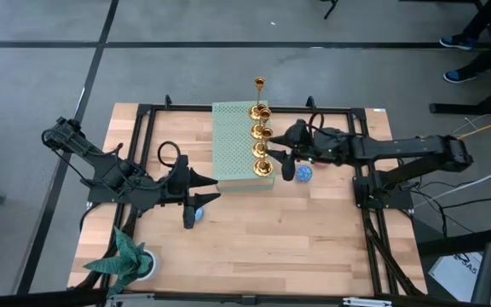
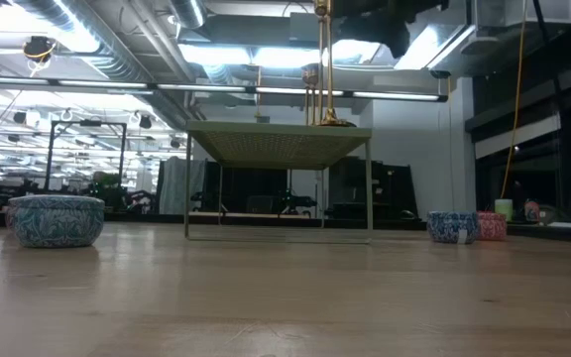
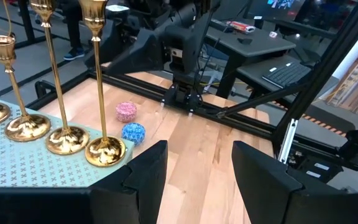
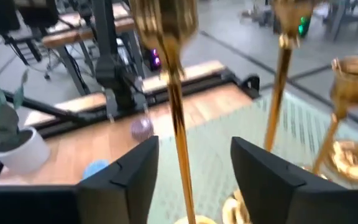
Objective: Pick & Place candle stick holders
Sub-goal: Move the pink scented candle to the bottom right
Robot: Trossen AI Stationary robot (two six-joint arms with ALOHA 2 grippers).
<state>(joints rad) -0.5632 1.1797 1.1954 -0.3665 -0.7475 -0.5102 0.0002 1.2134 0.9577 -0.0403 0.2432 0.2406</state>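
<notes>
Several gold candle stick holders [image 1: 262, 130], with round bases and tall thin stems, stand in a row on the right edge of a green perforated stand [image 1: 239, 145]. My right gripper [image 1: 278, 157] is open at the row's near end. The nearest holder's stem [image 4: 180, 130] rises between its fingers [image 4: 129, 168] with a gap on either side. That holder's base [image 3: 105, 151] rests on the stand's corner. My left gripper [image 3: 194, 168] is open and holds nothing; it hovers left of the stand's near edge [image 1: 201, 189].
A blue tin [image 1: 303, 174] and a pink one [image 3: 126, 111] sit on the wood right of the stand. Another patterned tin [image 2: 56, 219] sits under my left arm. A potted plant [image 1: 128, 261] stands at the near left corner. Black frame rails [image 1: 366, 213] border the table.
</notes>
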